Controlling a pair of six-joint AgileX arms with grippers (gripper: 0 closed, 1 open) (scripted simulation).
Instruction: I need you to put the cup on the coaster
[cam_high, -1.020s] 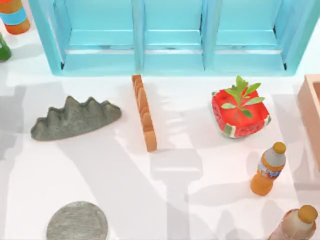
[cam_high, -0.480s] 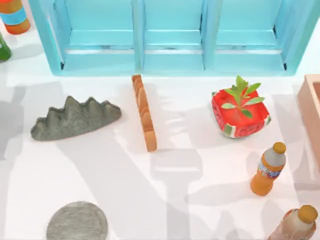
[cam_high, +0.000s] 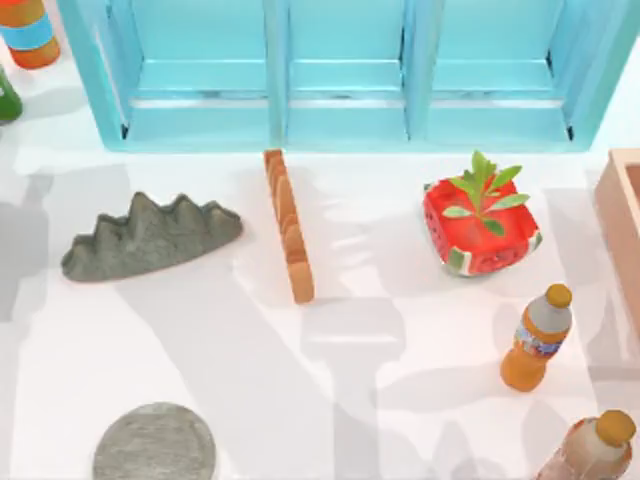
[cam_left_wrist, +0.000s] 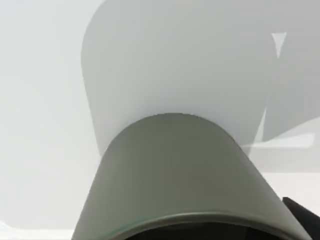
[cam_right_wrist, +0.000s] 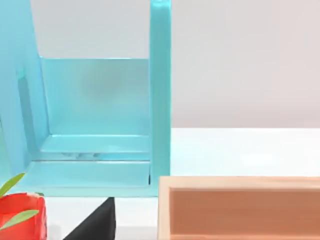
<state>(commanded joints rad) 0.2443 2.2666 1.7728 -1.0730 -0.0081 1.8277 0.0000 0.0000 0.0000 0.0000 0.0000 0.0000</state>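
Note:
The cup (cam_left_wrist: 180, 175), plain grey-beige and cylindrical, sits right in front of the left wrist camera with a white surface behind it. My left gripper (cam_left_wrist: 195, 236) is shut on it, and a dark fingertip (cam_left_wrist: 303, 217) shows beside the cup's rim. The coaster (cam_high: 155, 443), a flat mottled grey disc, lies on the table at the front left in the top view, with nothing on it. A dark part of my right gripper (cam_right_wrist: 95, 225) shows in the right wrist view, near the red planter and the wooden box.
A jagged grey lump (cam_high: 150, 237) lies behind the coaster. An orange ridged bar (cam_high: 288, 226) lies mid-table and a watermelon planter (cam_high: 480, 230) to its right. Two bottles (cam_high: 535, 338) (cam_high: 595, 447) and a wooden box (cam_high: 622, 225) are at the right. A blue cabinet (cam_high: 345, 75) spans the back.
The shadows at the table's left edge have shifted slightly. Nothing on the table has moved.

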